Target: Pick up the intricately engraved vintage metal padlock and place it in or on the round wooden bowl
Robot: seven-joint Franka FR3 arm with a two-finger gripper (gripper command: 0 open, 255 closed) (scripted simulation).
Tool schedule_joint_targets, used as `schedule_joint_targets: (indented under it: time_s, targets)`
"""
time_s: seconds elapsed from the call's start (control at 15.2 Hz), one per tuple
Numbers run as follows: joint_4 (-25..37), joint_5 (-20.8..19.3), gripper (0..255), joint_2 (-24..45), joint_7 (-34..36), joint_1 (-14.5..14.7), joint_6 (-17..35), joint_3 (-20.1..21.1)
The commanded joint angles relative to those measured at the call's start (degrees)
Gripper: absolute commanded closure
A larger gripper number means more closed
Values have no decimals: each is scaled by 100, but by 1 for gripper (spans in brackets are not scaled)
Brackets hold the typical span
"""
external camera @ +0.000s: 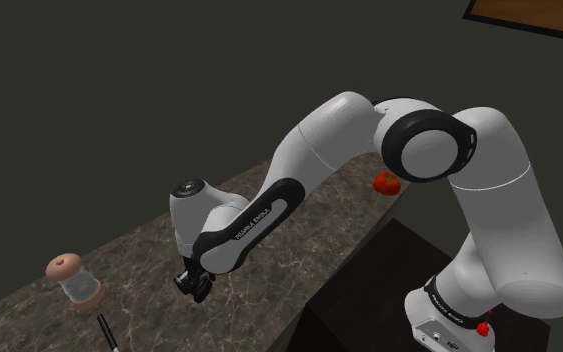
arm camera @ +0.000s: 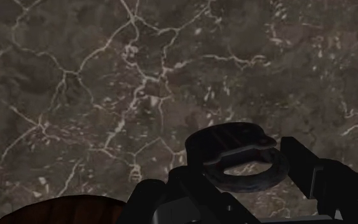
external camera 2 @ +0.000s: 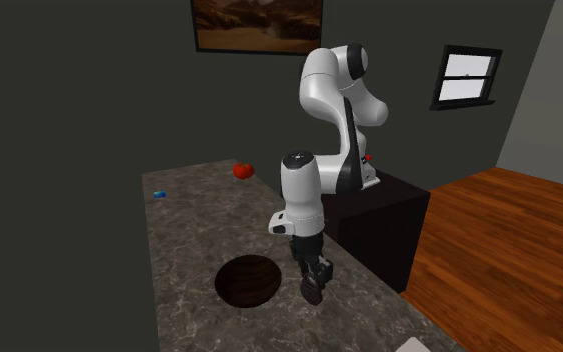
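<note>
Gripper: the gripper (external camera 2: 314, 287) is hanging low over the counter (external camera 2: 194, 225), just beside the bowl (external camera 2: 244, 283) on the second exterior view's right. It is clasping the padlock (arm camera: 234, 143).
Padlock: dark metal with a looped shackle, it is sitting between the two black fingers (arm camera: 304, 167) in the wrist view, touching them on both sides. I cannot tell whether it is resting on the stone or hanging clear of it.
Bowl: round and dark brown, it is standing empty on the counter. Its wooden rim (arm camera: 56, 213) is peeking into the wrist view close to the gripper (arm camera: 241, 164).
Counter: long and narrow, it is showing a dark brown stone top (arm camera: 107, 76) with pale veins branching across it, and it is running along a dark wall.
Arm: the white arm (external camera: 309, 150) is reaching out from the stand (external camera 2: 384, 215), a dark box pressing against the counter's side, and bending down to the gripper (external camera: 193, 285).
Other things: a small jar (external camera: 73, 280) with a pinkish top and a thin black stick (external camera: 107, 333) are lying at the shoulder view's lower left. A small red thing (external camera 2: 241, 170) and a tiny blue thing (external camera 2: 159, 194) are sitting at the far end, well apart from the bowl.
Room: dim grey walls are closing it in. A framed painting (external camera 2: 257, 22) is hanging above the counter and a small window (external camera 2: 466, 77) is glowing on the second exterior view's right. A wooden floor (external camera 2: 509, 250) is spreading out beyond the stand.
</note>
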Motion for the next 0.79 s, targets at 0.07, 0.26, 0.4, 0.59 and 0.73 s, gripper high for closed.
schedule_joint_targets:
  time_s: [0.07, 0.26, 0.4, 0.59, 0.73]
  targets:
    - [-5, 0, 255, 5, 0, 1, -1, 0]
    - [-5, 1, 255, 2, -3, -2, -5, 1]
    - [-24, 15, 255, -57, -3, -13, -45, 17]
    - [-75, 59, 255, -240, -11, -52, -176, 67]
    - [-103, 90, 255, -359, -17, -78, -266, 99]
